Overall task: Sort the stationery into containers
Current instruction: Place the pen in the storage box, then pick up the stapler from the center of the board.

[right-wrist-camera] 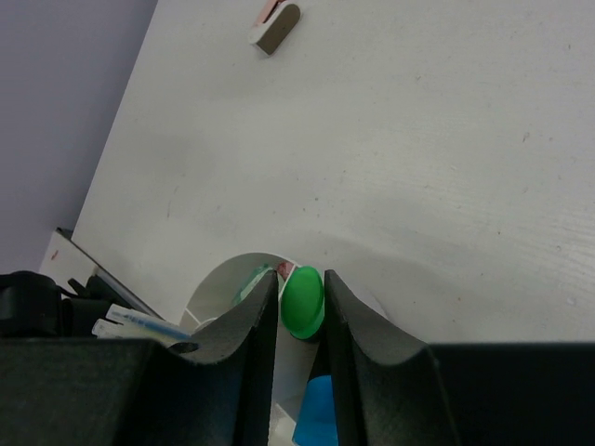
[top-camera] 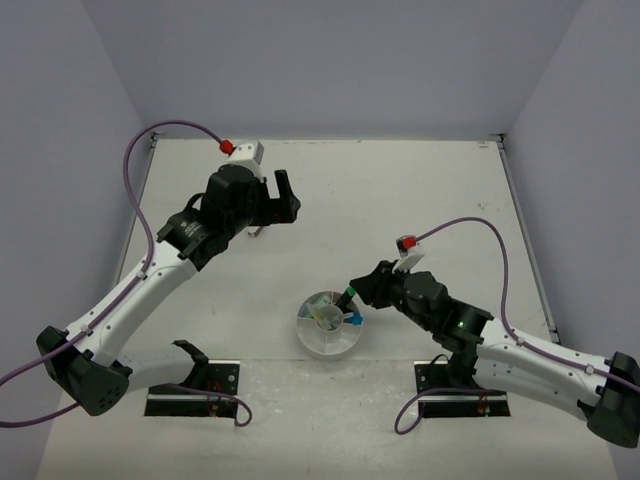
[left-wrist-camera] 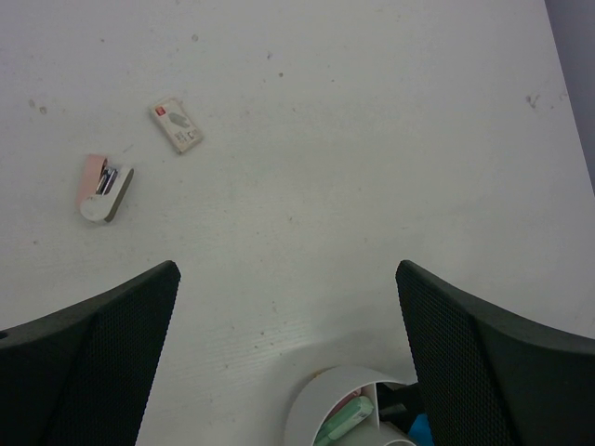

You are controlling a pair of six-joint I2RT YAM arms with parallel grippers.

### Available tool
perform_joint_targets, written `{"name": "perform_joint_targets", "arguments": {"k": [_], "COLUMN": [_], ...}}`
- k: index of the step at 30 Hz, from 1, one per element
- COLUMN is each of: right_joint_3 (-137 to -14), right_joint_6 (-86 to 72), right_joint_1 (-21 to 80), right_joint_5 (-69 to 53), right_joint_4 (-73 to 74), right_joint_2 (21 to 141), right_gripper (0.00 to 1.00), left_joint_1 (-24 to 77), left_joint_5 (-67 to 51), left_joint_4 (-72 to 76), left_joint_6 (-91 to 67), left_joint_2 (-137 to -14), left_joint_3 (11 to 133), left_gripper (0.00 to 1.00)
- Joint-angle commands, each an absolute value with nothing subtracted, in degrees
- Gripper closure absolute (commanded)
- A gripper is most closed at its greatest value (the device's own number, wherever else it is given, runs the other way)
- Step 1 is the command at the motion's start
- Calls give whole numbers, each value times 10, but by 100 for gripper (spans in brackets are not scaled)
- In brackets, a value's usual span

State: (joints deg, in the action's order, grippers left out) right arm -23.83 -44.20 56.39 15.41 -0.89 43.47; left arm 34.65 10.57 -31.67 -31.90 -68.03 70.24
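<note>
**Right end effector (right-wrist-camera: 299, 281) pinches green highlighter (right-wrist-camera: 302, 305) over dish (right-wrist-camera: 218, 281)**

Right wrist view first: the black fingers are nearly closed on the green highlighter, right above the white dish. A blue highlighter (right-wrist-camera: 316, 413) lies inside, just below. Over to the left wrist view: the left end effector (left-wrist-camera: 286, 269) is spread wide with nothing in it. An eraser (left-wrist-camera: 177, 125) lies on the desk (left-wrist-camera: 390, 139), unseen from the right wrist, with a pink-white item (left-wrist-camera: 102, 186) near it. Only the top view shows both arms, well apart.
</note>
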Motion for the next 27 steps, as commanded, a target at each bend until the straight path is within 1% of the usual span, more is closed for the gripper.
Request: {"name": "perform_joint_targets", "arguments": {"k": [1,6,9,12,15,18,20,23,27], "right_joint_3": [-243,-229,-225,-230,-261,-310,-343,-404,-470], "right_joint_6": [-427,-423,-426,-427,-426,-420,-404,-385,-359], "right_joint_1": [571,571,571,571,571,570,570,569,566], "right_joint_5": [141,119,122,134,180,239,268,290,257], "right_joint_4": [-2,24,47,71,123,185,227,262,295], "right_joint_2": [414,376,355,334,319,319,324,335,345], "right_gripper": [71,69,63,59,55,43,40,36,33], "left_joint_1": [344,343,341,336,320,303,284,242,194], "left_joint_5": [93,83,81,89,123,165,176,178,141], "left_joint_4": [-293,-289,-286,-294,-357,-410,-445,-450,-418], "left_joint_6": [-311,-312,-313,-323,-360,-378,-371,-342,-288], "left_joint_2": [-695,-716,-723,-737,-792,-866,-912,-990,-1074], "left_joint_3": [697,700,700,704,752,813,857,894,902], "left_gripper": [0,0,0,0,0,0,0,0,0]}}
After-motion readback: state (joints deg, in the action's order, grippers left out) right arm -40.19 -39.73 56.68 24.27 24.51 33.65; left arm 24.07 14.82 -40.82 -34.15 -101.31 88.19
